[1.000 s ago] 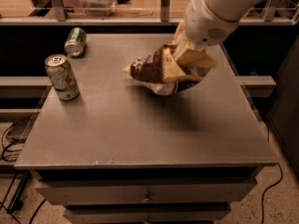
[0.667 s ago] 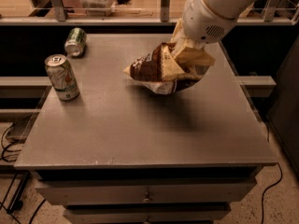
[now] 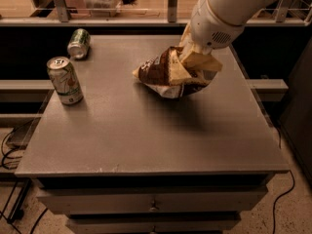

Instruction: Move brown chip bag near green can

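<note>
End effector (image 3: pixel 191 66): located over the far-right part of the worktop (image 3: pixel 146 140), below the white arm (image 3: pixel 219 13). It is closed onto the right end of the brown chip bag (image 3: pixel 158 72), with crumpled foil pinched between the pale fingers.

The bag is judged to be held clear of the surface, since a shadow is cast on the worktop beneath it. Its free end points left.

Green can (image 3: pixel 79 43): lies on its side at the far-left corner, well apart from the bag. A paler can (image 3: pixel 65 80) stands upright at the left edge, nearer than the green can.

Step in hand, as judged: the bag is to be carried left and slightly farther.

- Height should be kept so that the free end does not drag on the worktop.
- The path should be kept along the far side, so that the upright paler can is not brushed.
- The green can may roll if nudged, so the bag is best set down just beside it, not against it.
- The grip should be released only once the bag is supported from below.
</note>
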Motion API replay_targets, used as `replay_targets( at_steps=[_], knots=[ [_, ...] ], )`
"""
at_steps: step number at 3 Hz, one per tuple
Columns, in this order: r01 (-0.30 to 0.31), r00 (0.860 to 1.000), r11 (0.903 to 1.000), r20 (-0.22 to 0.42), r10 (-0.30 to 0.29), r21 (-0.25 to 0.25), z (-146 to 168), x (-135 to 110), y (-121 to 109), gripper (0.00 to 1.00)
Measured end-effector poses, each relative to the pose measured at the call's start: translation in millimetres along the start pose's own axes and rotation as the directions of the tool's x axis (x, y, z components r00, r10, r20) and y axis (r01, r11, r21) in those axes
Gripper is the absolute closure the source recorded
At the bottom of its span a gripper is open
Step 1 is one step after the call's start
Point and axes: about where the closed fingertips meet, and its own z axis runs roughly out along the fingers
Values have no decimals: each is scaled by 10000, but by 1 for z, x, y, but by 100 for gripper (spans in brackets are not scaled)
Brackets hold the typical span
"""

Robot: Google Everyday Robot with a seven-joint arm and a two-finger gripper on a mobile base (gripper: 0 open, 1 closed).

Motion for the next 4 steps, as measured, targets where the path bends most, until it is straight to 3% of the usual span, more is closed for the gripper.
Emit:
replay_targets(
  at_steps=[2, 4],
  knots=[
    [58, 9996, 9968, 277, -80, 799, 44, 20, -86, 100],
    [188, 9900, 9856, 1348, -419, 1678, 76, 6, -175, 100]
  ],
)
